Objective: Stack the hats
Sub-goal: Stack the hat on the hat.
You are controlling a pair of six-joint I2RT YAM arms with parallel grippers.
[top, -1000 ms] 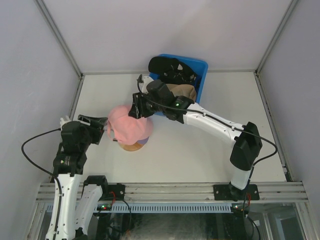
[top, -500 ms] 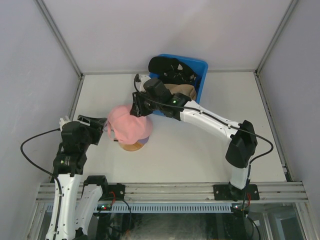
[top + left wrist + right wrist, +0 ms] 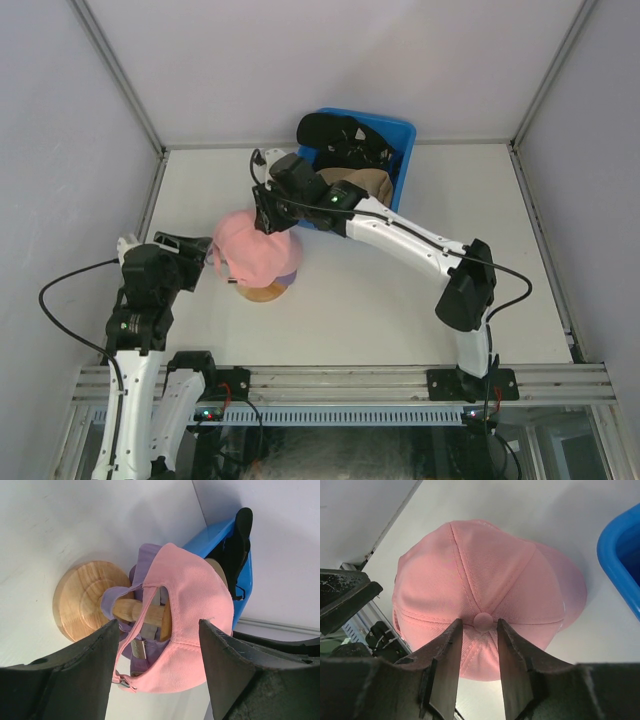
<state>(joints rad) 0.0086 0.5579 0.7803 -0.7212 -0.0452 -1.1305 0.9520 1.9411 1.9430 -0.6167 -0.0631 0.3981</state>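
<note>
A pink cap sits on top of a lavender cap on the round wooden stand. My right gripper hovers over the pink crown. Its jaws are partly open, and the right gripper has a fingertip on each side of the top button; whether they press the fabric is unclear. My left gripper is partly open just left of the stand. In its own view the left gripper frames the pink cap's back strap without touching it. The lavender cap and the stand's base show beneath.
A blue bin at the back of the table holds a black cap and a tan cap. The bin's rim lies close to the right of the stand. Walls enclose the table on three sides.
The right arm has reached further left over the stand and its jaws have narrowed. The pink cap has shifted slightly left. The left arm has not moved.
</note>
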